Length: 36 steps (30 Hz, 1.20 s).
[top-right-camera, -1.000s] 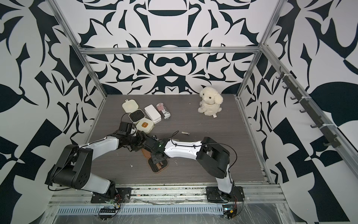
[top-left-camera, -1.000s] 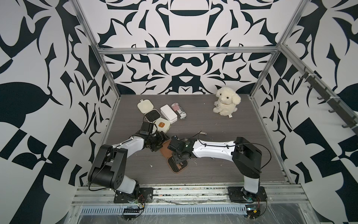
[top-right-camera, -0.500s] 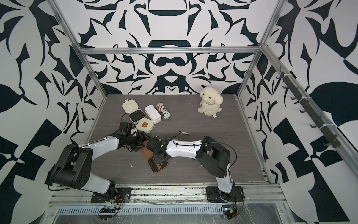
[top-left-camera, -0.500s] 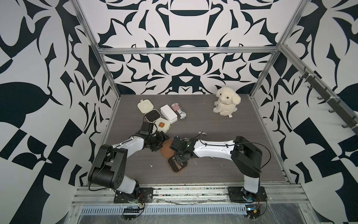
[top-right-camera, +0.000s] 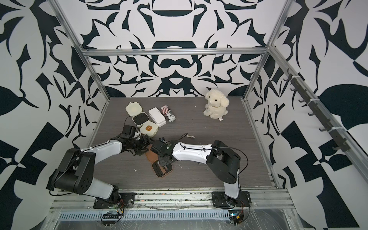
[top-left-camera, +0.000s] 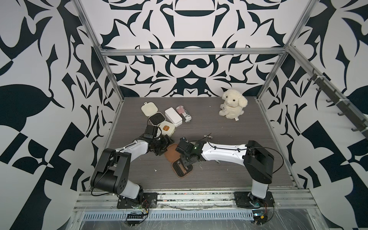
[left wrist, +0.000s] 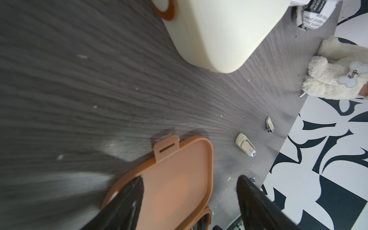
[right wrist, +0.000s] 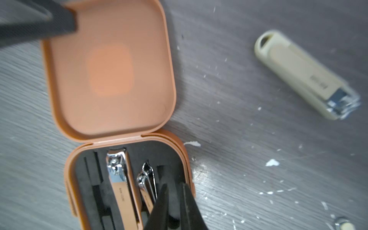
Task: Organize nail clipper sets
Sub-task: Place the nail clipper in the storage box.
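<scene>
The tan-brown nail clipper case lies open in the middle of the table, lid flat and black slotted base nearer the front. In the right wrist view two metal clippers sit in its slots. My right gripper hovers over the base's edge, fingers a narrow gap apart with nothing between them. My left gripper stands open over the lid, one finger on the lid's corner. A loose cream clipper lies on the table beside the case.
At the back left are an open cream case, a shut cream case, a white box and a striped can. A plush dog sits at the back right. Another small clipper lies behind my right arm.
My right gripper's fingers have parted a little over the case's base and the wrist has shifted slightly. The left arm has stayed put.
</scene>
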Tool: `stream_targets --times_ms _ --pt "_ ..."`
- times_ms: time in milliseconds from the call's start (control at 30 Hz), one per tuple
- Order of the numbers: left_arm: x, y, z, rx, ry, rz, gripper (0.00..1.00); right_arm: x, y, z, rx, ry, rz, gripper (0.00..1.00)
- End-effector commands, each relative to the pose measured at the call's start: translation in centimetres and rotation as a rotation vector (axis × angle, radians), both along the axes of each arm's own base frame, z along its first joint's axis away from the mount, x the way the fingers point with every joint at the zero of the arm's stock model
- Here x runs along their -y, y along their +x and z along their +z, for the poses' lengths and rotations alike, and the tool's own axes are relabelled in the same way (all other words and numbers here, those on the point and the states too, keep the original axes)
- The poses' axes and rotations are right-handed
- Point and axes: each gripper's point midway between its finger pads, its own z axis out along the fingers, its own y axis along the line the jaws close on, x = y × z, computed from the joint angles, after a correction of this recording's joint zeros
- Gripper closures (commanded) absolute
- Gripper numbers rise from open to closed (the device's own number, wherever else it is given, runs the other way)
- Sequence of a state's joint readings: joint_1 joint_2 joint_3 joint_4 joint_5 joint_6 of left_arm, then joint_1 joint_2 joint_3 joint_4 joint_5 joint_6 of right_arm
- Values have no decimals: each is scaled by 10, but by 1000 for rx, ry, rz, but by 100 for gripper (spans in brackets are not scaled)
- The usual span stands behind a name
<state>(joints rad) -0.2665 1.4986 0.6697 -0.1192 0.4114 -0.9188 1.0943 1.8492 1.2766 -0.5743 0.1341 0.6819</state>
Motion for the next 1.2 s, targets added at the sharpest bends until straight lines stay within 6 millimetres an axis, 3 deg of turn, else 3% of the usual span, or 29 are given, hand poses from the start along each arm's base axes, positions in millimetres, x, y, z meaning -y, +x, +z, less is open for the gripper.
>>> stream_targets --times_ms 0,467,1167 --pt "-9 -11 -13 -65 51 5 22 -6 2 24 22 50 15 82" --pt "-9 -12 -14 -70 51 6 22 -17 -16 8 -73 88 96 81" --pt "-10 -13 -16 -73 55 5 22 -18 -21 -15 -119 77 91 87"
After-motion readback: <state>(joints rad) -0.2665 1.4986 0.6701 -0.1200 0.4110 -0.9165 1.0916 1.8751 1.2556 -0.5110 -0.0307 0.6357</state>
